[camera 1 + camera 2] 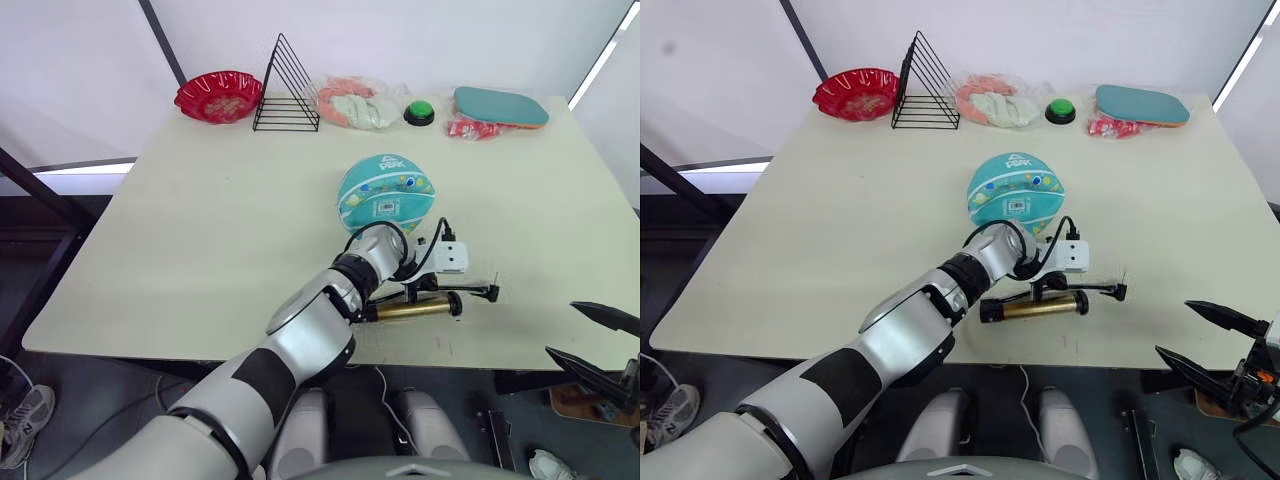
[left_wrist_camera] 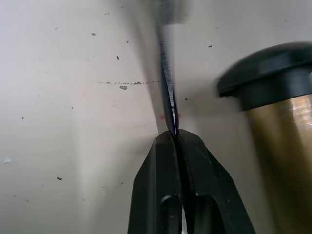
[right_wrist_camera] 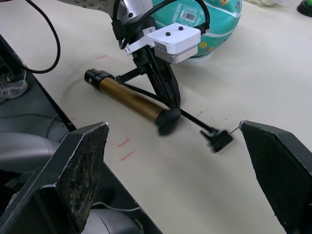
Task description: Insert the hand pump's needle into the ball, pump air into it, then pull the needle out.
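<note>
while the ball (image 1: 387,193) rests mid-tabletop (image 1: 200,230), the hand pump (image 1: 412,309) lies near the front edge. in the left wrist view, the left pincer (image 2: 176,139) is clenched on the thin hose (image 2: 167,92). in the right wrist view, the right pincer (image 3: 185,180) gapes wide near the needle (image 3: 238,127).

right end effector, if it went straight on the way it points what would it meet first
Probably the needle and its black fitting at the hose end, lying between the open fingers in the right wrist view. The hand pump lies just beyond, though depth is unclear.
</note>
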